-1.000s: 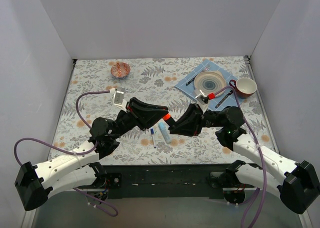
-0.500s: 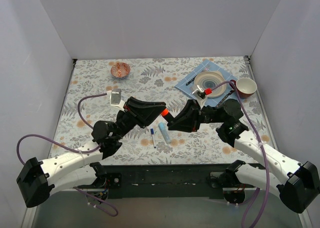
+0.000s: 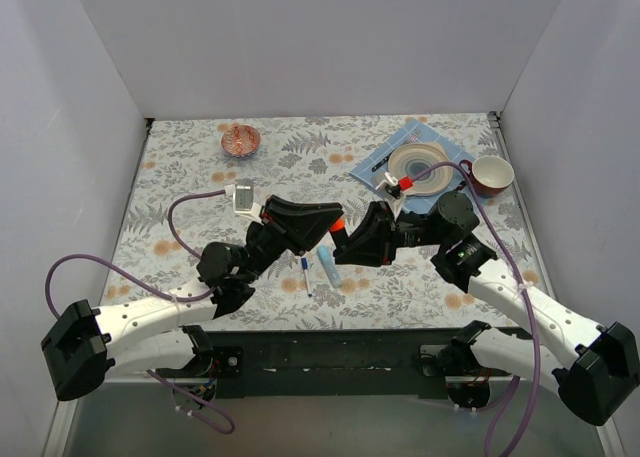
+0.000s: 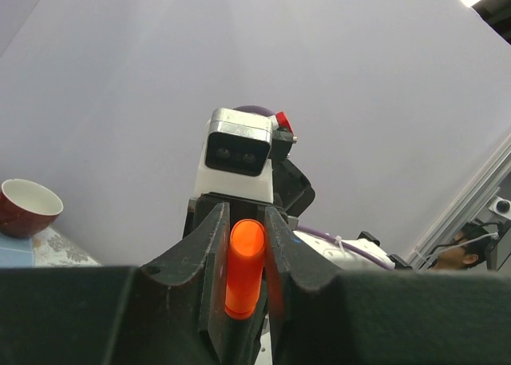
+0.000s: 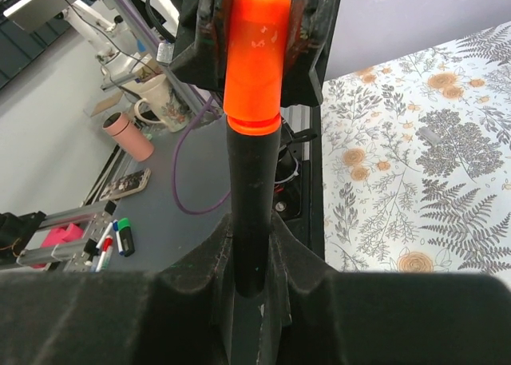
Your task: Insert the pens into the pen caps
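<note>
Two grippers, top view: left gripper [image 3: 330, 225] and right gripper [image 3: 345, 243] meet tip to tip above the middle of the table [image 3: 200, 177].
Cap, top view: orange cap [image 3: 337, 224] shows at the left fingertips, right where the two grippers meet; the grip cannot be read from here.
Loose pens, top view: light-blue marker [image 3: 328, 264] lies on the table just to the near side of the right fingertips; white pen [image 3: 305, 274] with blue tip lies just beside it, to the near side of the left fingers.
Far things, top view: plate [image 3: 420, 164] and cup [image 3: 492, 175] lie well beyond the right gripper; small bowl [image 3: 240, 139] lies well beyond the left gripper.
Fingers, left wrist view: left fingers [image 4: 209, 253] are clamped on the orange cap, one on each side.
Cap, left wrist view: upright between the fingers, its rounded end near the fingertips.
Ahead, left wrist view: camera box [image 4: 238, 161] of the right arm sits straight beyond the fingertips.
Fingers, right wrist view: right fingers [image 5: 200, 277] are clamped on the barrel of the black marker [image 5: 251, 213].
Marker, right wrist view: runs straight out from between the fingers; its far end meets the rim of the orange cap.
Cap, right wrist view: held beyond the right fingertips between the left gripper's dark fingers; how deep the marker sits inside cannot be told.
</note>
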`<state>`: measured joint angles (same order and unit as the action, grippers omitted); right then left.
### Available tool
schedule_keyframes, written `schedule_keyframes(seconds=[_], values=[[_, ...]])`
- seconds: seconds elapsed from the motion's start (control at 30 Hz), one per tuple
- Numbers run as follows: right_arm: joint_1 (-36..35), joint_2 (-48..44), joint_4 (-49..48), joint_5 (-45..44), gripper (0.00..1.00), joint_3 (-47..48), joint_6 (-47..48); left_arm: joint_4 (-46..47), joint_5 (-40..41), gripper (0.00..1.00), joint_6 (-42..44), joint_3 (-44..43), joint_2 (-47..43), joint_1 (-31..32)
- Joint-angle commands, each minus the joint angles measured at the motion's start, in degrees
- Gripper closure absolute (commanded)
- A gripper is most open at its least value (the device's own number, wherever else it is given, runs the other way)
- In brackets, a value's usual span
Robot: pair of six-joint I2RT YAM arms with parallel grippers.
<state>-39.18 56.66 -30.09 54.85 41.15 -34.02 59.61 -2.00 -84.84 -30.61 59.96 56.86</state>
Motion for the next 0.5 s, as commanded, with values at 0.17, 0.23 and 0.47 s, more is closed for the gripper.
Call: schedule_keyframes(seconds=[0.17, 0.23, 0.47], values=[[5.08, 0.46, -19.66, -16.62, 0.99, 11.85, 1.50, -22.18, -20.67, 1.00, -1.30, 6.44, 7.36, 7.29], [5.16, 1.25, -19.75, -15.57, 0.99, 12.99, 1.94, -21.30, -21.37, 1.00, -1.12, 6.35, 8.24, 8.09], [6.48, 2.49, -16.25, -11.00, 0.99, 18.08, 4.13, -22.78, -23.75, 1.00, -0.33, 5.30, 10.87, 9.76]])
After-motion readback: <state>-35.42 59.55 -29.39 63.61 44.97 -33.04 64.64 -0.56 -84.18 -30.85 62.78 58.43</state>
